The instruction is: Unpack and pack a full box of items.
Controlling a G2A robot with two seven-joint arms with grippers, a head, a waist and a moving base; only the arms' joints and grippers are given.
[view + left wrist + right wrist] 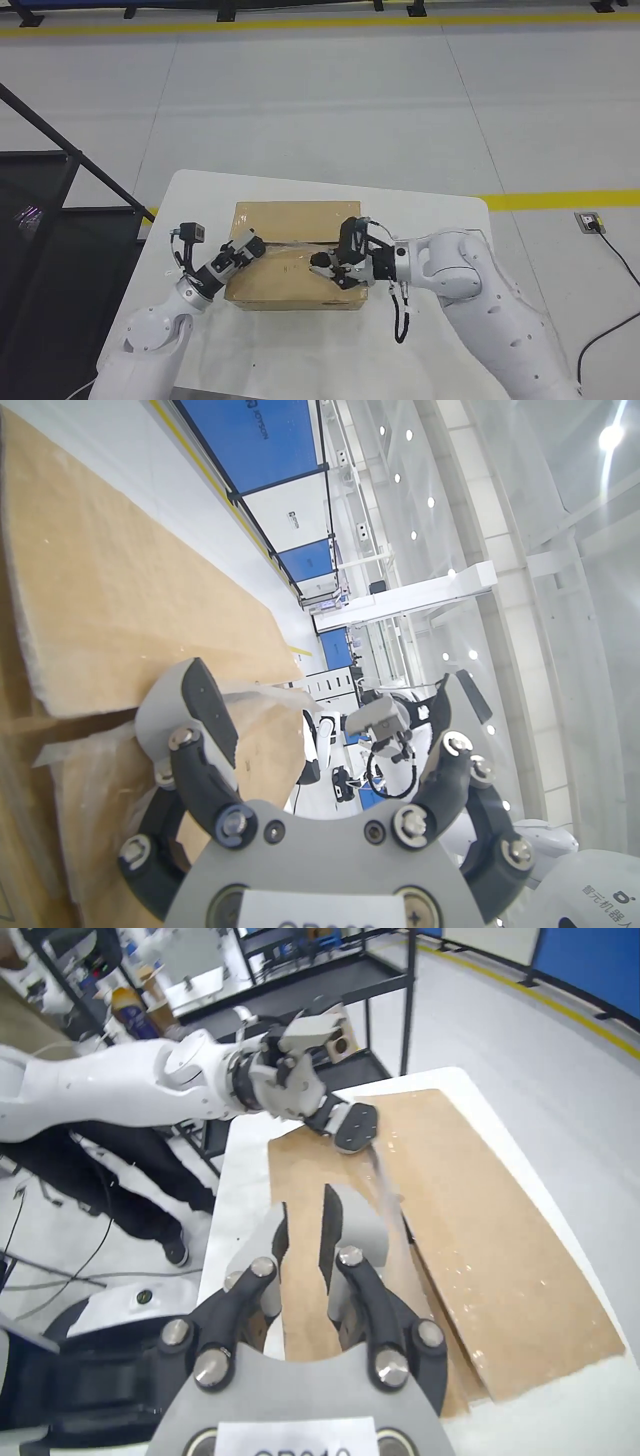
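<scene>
A brown cardboard box (290,222) lies on the white table (430,350), its two top flaps closed along a seam with loose clear tape (387,1188). My left gripper (247,247) is at the box's left end and stands open. One of its fingers (207,705) rests against the seam beside the crumpled tape (270,695). My right gripper (333,266) is low over the near flap (300,1168) at the box's right end. It is open by a narrow gap, with cardboard showing through and nothing clamped. The box's contents are hidden.
A black metal rack (45,190) stands off the table's left side. A black cable (402,318) loops down from the right forearm over the table. Bare tabletop lies in front of the box and to its right.
</scene>
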